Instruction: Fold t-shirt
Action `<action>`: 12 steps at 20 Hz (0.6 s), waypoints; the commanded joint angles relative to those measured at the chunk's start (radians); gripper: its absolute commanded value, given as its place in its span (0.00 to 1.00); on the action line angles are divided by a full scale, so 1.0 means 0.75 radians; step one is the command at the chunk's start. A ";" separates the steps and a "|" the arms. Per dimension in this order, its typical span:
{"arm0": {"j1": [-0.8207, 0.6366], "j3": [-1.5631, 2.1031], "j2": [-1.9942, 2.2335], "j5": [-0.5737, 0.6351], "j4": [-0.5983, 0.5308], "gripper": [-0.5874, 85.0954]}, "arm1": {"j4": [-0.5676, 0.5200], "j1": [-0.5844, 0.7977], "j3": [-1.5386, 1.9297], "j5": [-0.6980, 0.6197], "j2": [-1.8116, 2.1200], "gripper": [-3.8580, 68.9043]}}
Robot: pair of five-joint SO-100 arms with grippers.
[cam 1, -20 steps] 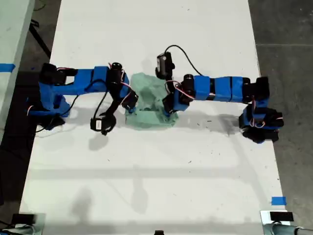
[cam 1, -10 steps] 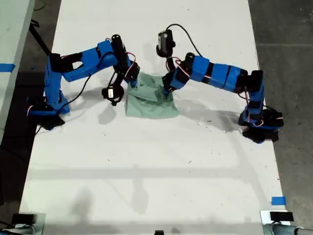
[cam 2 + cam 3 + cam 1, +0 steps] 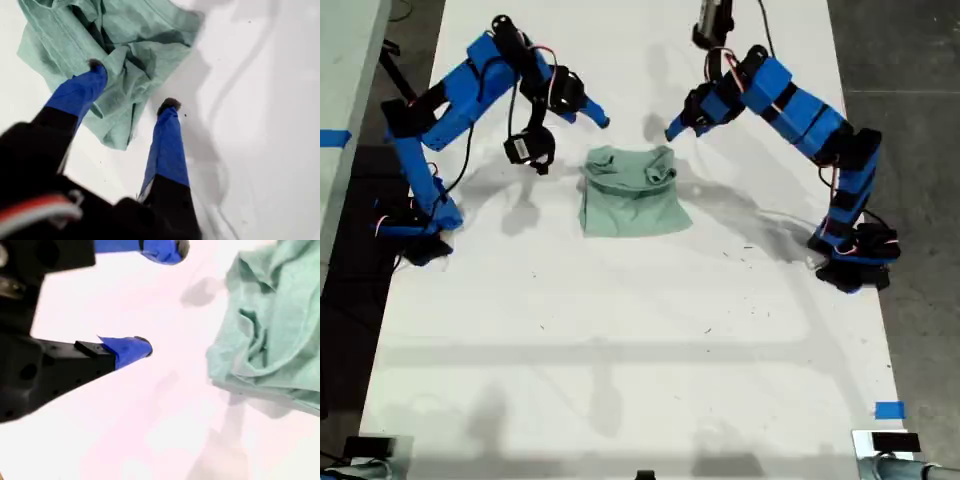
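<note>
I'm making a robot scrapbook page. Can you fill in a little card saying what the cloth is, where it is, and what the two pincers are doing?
cloth: t-shirt, pale mint green, no print
shape: a roughly folded rectangle, bunched at the edge nearest the arms
place: on the white table, between the two blue arms in the exterior view
my first pincer: open, holding nothing
my second pincer: open, holding nothing, over bare table beside the t-shirt
touching: neither pincer grips the t-shirt

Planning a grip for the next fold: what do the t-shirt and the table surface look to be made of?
The t-shirt looks like soft knit cloth, matte and heathered mint: it slumps into creases and its edges curl. The table seems a hard, smooth white board, perhaps laminate, with a faint sheen and small dark scuffs; exact material unclear.
</note>
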 commanded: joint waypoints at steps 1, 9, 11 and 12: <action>-0.096 0.020 0.282 -0.016 0.053 0.36 | 0.070 0.104 0.053 -0.039 0.342 0.36; 0.170 1.145 1.299 -0.178 -0.219 0.03 | 0.051 0.010 1.033 0.137 1.278 0.18; 0.317 1.436 1.563 -0.286 -0.303 0.01 | 0.029 -0.160 1.231 0.268 1.430 0.07; 0.415 1.585 1.691 -0.356 -0.360 0.01 | 0.006 -0.262 1.325 0.340 1.493 0.04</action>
